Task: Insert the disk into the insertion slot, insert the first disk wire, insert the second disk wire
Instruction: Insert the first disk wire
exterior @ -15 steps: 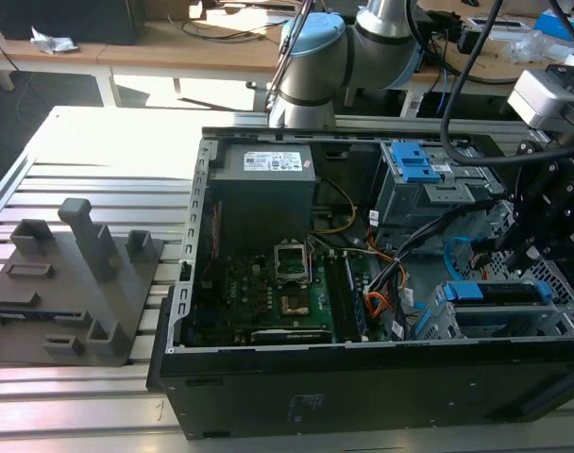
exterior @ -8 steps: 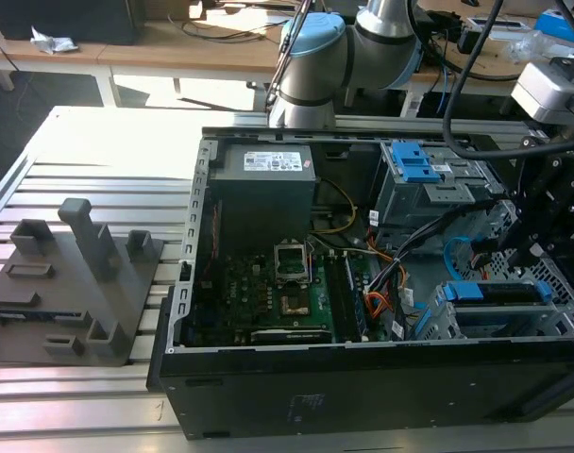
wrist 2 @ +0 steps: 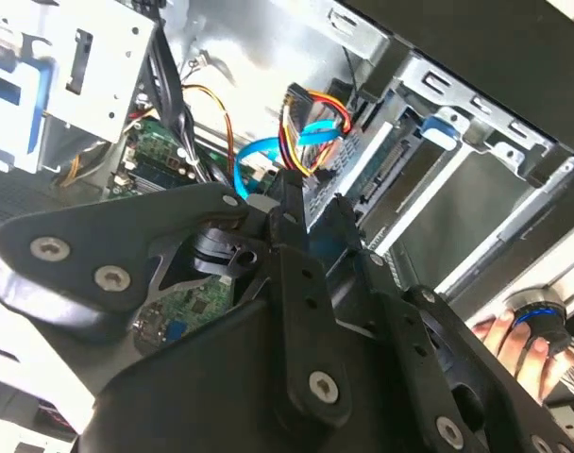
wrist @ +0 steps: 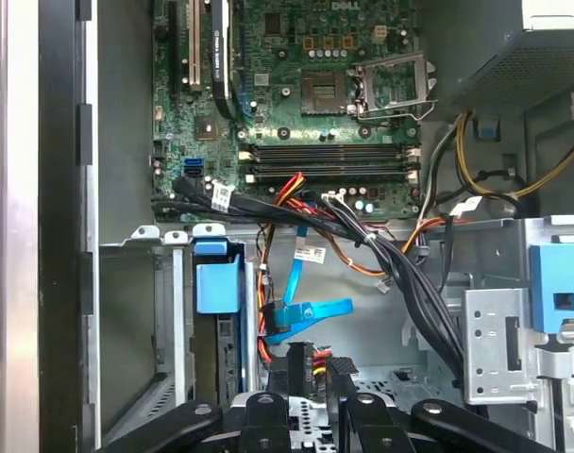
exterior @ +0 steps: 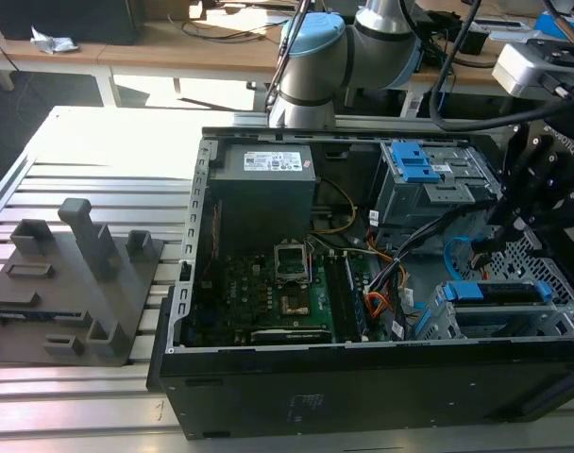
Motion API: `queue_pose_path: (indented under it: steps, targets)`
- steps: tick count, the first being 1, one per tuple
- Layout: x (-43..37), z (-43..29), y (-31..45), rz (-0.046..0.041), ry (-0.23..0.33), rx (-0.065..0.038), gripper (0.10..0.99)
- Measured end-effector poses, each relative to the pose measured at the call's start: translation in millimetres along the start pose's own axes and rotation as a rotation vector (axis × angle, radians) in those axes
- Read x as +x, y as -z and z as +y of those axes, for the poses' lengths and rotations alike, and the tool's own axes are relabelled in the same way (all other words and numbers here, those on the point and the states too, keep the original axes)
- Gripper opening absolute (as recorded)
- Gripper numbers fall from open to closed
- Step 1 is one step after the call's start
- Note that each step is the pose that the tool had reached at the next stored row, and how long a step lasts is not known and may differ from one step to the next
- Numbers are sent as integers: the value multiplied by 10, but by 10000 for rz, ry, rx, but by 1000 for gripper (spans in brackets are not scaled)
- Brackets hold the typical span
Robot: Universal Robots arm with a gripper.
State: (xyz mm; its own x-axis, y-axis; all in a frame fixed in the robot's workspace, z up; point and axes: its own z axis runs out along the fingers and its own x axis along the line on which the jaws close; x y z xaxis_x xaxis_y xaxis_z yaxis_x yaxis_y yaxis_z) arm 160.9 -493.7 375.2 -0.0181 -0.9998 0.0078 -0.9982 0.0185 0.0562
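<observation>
One open PC case (exterior: 362, 396) lies on its side on a slatted metal table (exterior: 79, 151), with a grey fixture block (exterior: 79, 274) beside it toward the exterior view's left. The disk (exterior: 504, 289) is already seated in the insertion slot (exterior: 476, 326), at the case corner toward the exterior view's right. It stands on edge against the plane of the motherboard (wrist: 296, 57). Its long axis runs along the case, left to right in the exterior view. Its blue carrier tab points toward the motherboard end, and the first wrist view shows it edge-on as a thin strip. The robot arm (exterior: 334, 57) reaches over the case from behind. The gripper (wrist: 306, 377) hangs inside the case just beside the slot, in the open bay next to the disk. Its fingers (wrist: 273, 382) sit part open and empty, just short of a black wire connector (wrist: 302, 357) that trails red, orange and yellow wires. A blue flat cable (wrist: 311, 311) folds loose just beyond the fingertips, between the gripper and the motherboard. I cannot tell whether either lead is plugged into the disk. A grey cage with a blue latch (exterior: 419, 165) sits further back, near the power supply (exterior: 263, 189). In the second wrist view, a person's hand (wrist 2: 504, 340) shows outside the case wall.
</observation>
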Motion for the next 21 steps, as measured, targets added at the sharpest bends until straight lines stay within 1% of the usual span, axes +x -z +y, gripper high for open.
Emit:
queue_pose_path:
  steps: [4,6,8,11,12,13,14,19,20,21]
  targets:
    - [-12,20,-37,12,0,1,302]
    - [-11,58,-81,69,-20,1,302]
    - [-13,59,-117,81,-29,1,302]
    - [-14,57,-148,95,-34,2,302]
    - [-15,52,-175,120,-34,2,302]
    - [-15,44,-195,127,-33,2,302]
    - [-15,25,-199,133,-34,3,302]
    - [-15,22,-200,131,-37,2,302]
    - [-15,22,-200,131,-37,2,286]
    - [-15,22,-200,131,-38,2,173]
